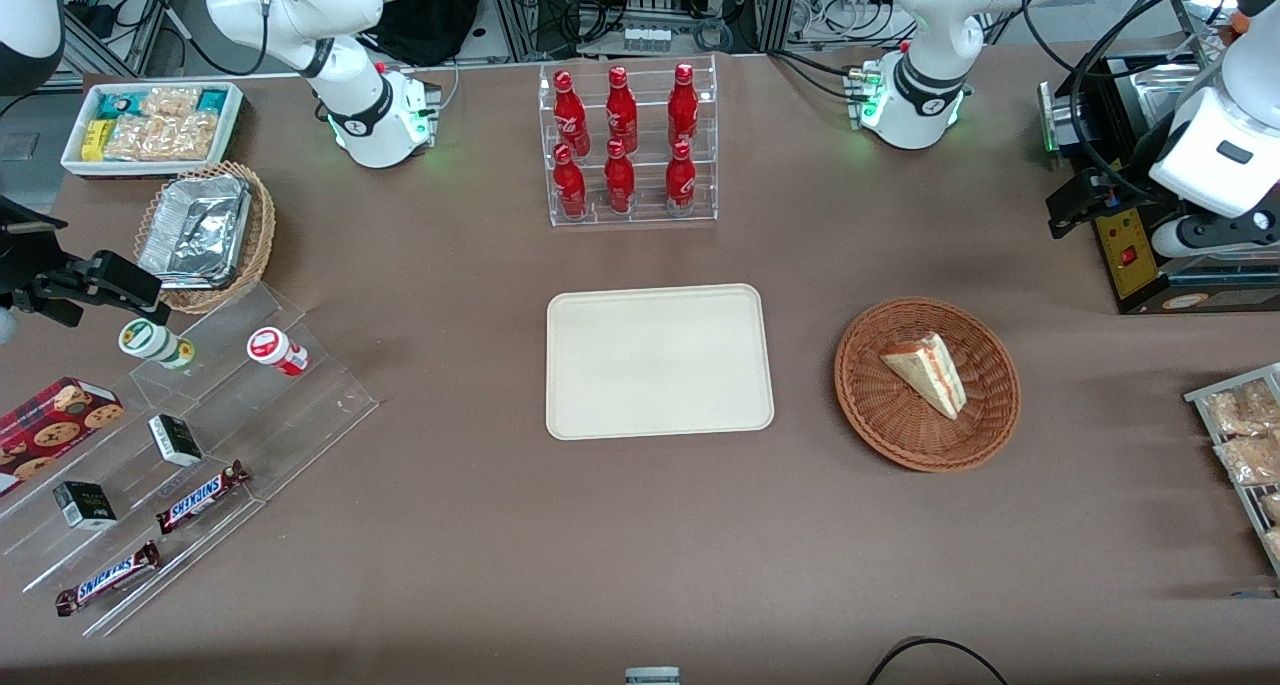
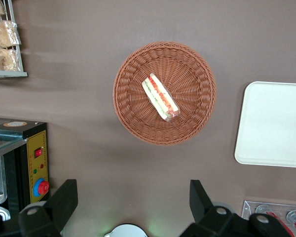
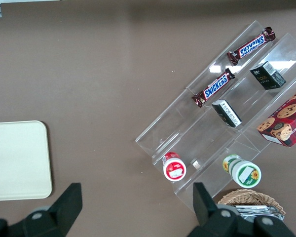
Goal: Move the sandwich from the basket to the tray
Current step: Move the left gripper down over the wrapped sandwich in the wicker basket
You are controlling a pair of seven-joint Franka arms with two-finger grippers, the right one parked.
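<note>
The sandwich [image 1: 928, 373] [image 2: 160, 97], a pale wedge with red-orange and green layers, lies in the round reddish-brown basket [image 1: 893, 420] [image 2: 190, 71]. The cream tray [image 1: 660, 360] [image 2: 276, 123] [image 3: 17, 160] lies flat beside the basket, toward the parked arm's end, with nothing on it. My gripper [image 1: 1072, 205] [image 2: 132, 197] hangs high over the table at the working arm's end. It is farther from the front camera than the basket and apart from it. Its fingers [image 2: 64, 197] stand wide open with nothing between them.
A black box with a yellow panel [image 1: 1140, 255] [image 2: 33, 158] stands close under the gripper. A wire rack of snack packets [image 1: 1240, 435] sits nearer the camera. A clear stand of red bottles [image 1: 625, 145] is farther back than the tray. Stepped acrylic shelves [image 1: 200, 435] lie toward the parked arm's end.
</note>
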